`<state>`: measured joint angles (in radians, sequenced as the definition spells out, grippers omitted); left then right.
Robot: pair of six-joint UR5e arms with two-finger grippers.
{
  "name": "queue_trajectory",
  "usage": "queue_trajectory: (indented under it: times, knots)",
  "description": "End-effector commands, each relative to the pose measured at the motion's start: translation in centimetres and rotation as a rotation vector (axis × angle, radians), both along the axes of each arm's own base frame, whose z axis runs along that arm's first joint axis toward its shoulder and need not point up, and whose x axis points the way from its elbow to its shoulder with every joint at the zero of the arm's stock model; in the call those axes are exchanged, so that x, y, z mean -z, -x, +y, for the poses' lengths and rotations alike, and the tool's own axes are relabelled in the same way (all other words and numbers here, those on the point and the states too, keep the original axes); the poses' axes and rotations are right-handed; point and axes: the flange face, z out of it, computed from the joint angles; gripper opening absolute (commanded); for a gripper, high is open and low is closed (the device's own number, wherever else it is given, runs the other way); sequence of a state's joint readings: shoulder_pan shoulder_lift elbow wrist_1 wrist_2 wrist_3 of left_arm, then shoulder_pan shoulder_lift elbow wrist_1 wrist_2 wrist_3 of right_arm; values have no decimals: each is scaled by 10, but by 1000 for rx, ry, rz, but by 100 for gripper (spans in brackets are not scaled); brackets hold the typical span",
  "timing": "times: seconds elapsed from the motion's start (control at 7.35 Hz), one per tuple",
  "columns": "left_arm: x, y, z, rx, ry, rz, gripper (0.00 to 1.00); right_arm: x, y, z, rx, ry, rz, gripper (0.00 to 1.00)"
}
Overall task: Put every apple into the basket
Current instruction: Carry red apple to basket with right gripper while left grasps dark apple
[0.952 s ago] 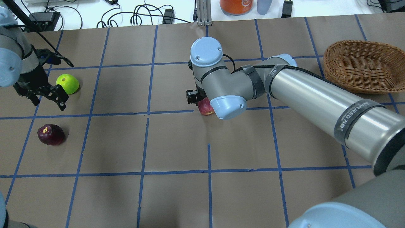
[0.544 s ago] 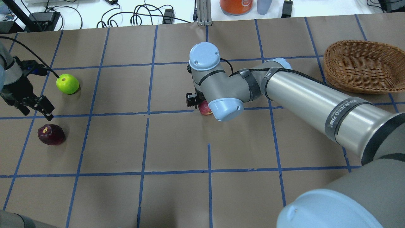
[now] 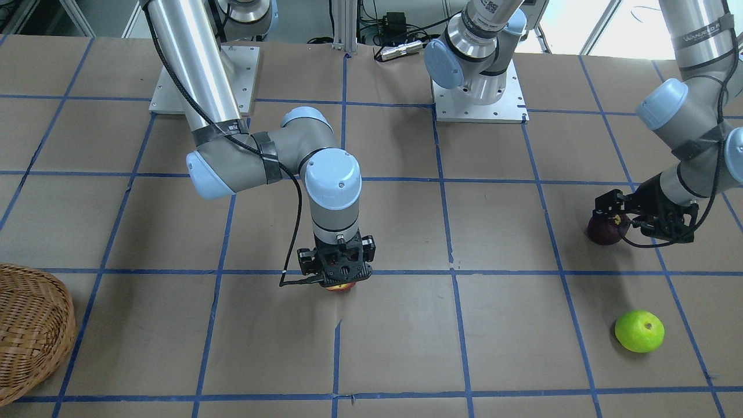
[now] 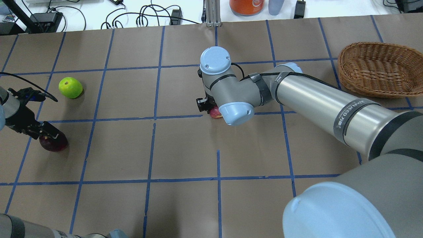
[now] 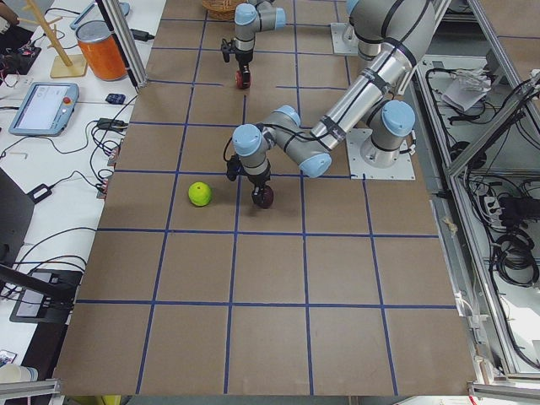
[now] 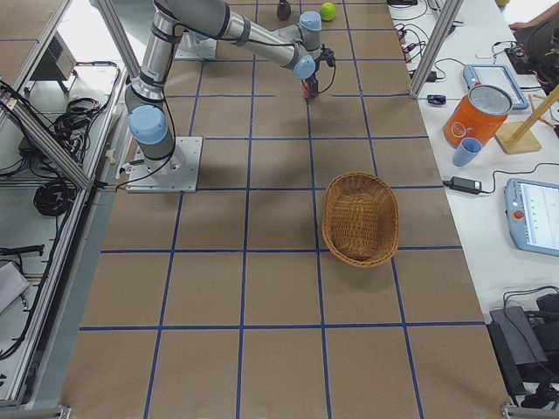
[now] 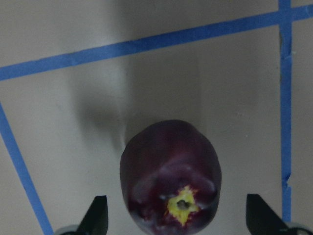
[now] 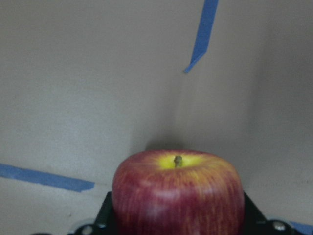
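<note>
The red apple (image 8: 178, 196) with a yellow top sits on the table at the centre (image 4: 215, 114). My right gripper (image 8: 178, 223) stands over it, fingers pressed on both sides. The dark purple apple (image 7: 171, 171) lies at the left (image 4: 55, 143), and my left gripper (image 7: 176, 220) is open around it, fingers (image 7: 98, 218) apart from its sides. The lime green apple (image 4: 70, 87) lies alone behind it, and near the operators' edge in the front view (image 3: 639, 331). The wicker basket (image 4: 370, 89) stands at the far right, with nothing in it.
An orange container (image 4: 246, 6) and a blue cup (image 4: 276, 6) stand beyond the table's back edge among cables. The right arm's long link (image 4: 317, 102) stretches between the red apple and the basket. The arm base plates (image 3: 479, 98) sit at the robot's side.
My left gripper has moved from beside the green apple towards me and now sits over the purple apple. My right gripper has sunk lower over the red apple.
</note>
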<state>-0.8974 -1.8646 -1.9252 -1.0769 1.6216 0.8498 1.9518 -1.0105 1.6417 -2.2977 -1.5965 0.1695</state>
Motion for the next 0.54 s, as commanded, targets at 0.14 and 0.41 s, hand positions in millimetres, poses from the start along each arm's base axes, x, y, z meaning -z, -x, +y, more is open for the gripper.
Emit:
queue_trajectory:
  times: [0.14, 0.41]
  knots:
    - [21, 0, -1, -1, 35, -20, 100, -71, 110, -43, 61, -14, 21, 25]
    - [24, 0, 0, 0, 28, -18, 100, -103, 253, -59, 79, -13, 49, 25]
